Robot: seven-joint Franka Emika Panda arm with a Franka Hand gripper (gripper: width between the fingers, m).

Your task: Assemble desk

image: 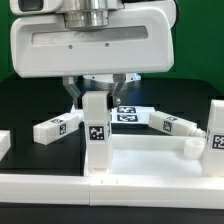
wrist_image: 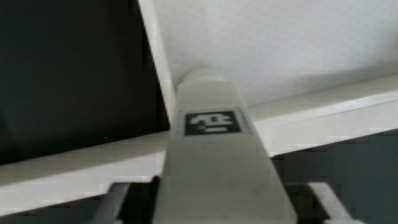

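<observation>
A white square-section leg with a black-and-white tag stands upright on the near rim of the desk panel, a large flat white panel with a raised rim. My gripper reaches down over the leg's top, one finger on each side. In the wrist view the leg runs between my fingers, with a black finger pad against each side of it. The jaws are closing on the leg. The panel lies beyond it.
More tagged white pieces lie on the black table behind the panel: one at the exterior view's left, one near the middle, and one at the right. A white block sits at the left edge.
</observation>
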